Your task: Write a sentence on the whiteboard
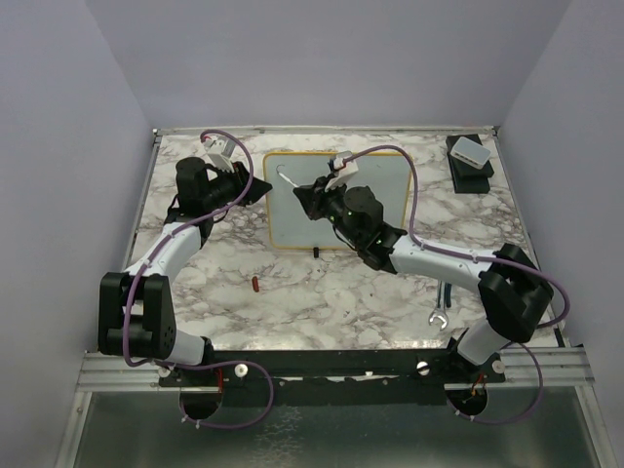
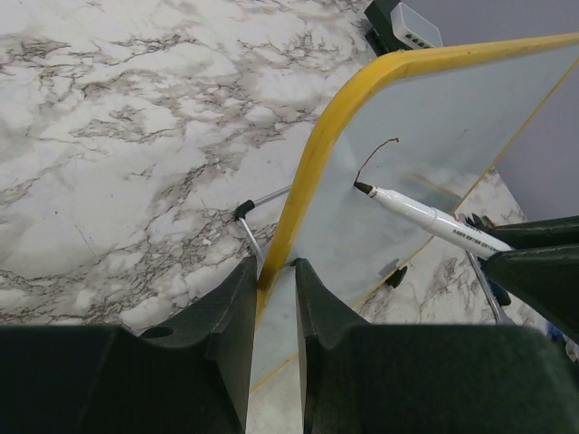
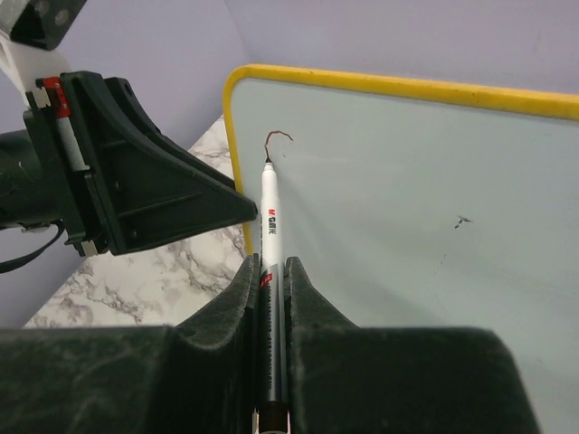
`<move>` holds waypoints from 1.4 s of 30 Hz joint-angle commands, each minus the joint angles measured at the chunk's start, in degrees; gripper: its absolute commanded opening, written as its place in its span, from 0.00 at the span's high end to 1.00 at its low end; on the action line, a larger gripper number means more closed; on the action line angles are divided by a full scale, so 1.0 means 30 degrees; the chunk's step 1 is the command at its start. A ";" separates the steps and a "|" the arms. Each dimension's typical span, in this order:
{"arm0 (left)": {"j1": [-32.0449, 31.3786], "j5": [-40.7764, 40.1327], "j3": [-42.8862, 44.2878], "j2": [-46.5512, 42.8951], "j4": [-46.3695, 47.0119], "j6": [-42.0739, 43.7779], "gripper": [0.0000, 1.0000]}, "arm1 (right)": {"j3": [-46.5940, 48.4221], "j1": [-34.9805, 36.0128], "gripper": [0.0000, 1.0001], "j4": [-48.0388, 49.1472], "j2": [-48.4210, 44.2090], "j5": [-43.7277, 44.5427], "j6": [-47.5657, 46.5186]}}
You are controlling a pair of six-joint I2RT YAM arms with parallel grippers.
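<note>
The whiteboard [image 1: 385,190], pale with a yellow rim, stands tilted at the back of the marble table. My left gripper [image 2: 274,264] is shut on its left edge, one finger on each side of the yellow rim [image 2: 312,172]. My right gripper [image 3: 270,262] is shut on a white marker [image 3: 270,217]. The marker's tip touches the board face [image 3: 407,199] near the top left corner. Of the sentence only one short dark curved stroke [image 3: 278,135] shows, just above the tip. The left wrist view shows the same marker [image 2: 425,215] and stroke [image 2: 375,154].
A small white box on a black base [image 1: 470,154] sits at the back right corner. A red cap [image 1: 255,285] lies in front of the board, and a wrench [image 1: 440,310] lies near the right arm. A thin metal stand leg [image 2: 258,203] sticks out behind the board's left edge.
</note>
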 commanded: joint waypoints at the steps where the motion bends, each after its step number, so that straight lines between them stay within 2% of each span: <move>1: 0.0044 0.0616 -0.0219 -0.0065 0.0292 0.0288 0.77 | -0.0751 0.0091 0.99 -0.0303 -0.0469 0.1630 -0.0061; 10: 0.0059 0.0558 -0.0266 -0.0227 0.0290 0.0288 0.77 | -0.1643 0.0095 0.99 -0.0285 -0.1180 0.2359 0.0013; 22: 0.0066 0.0601 -0.0281 -0.0292 0.0290 0.0282 0.78 | -0.1488 0.0476 0.99 -0.0626 -0.0317 0.1292 0.0345; 42: 0.0049 0.0479 -0.0267 -0.0380 0.0293 0.0276 0.78 | -0.0716 0.0984 0.99 -0.0508 0.0349 0.1100 0.0059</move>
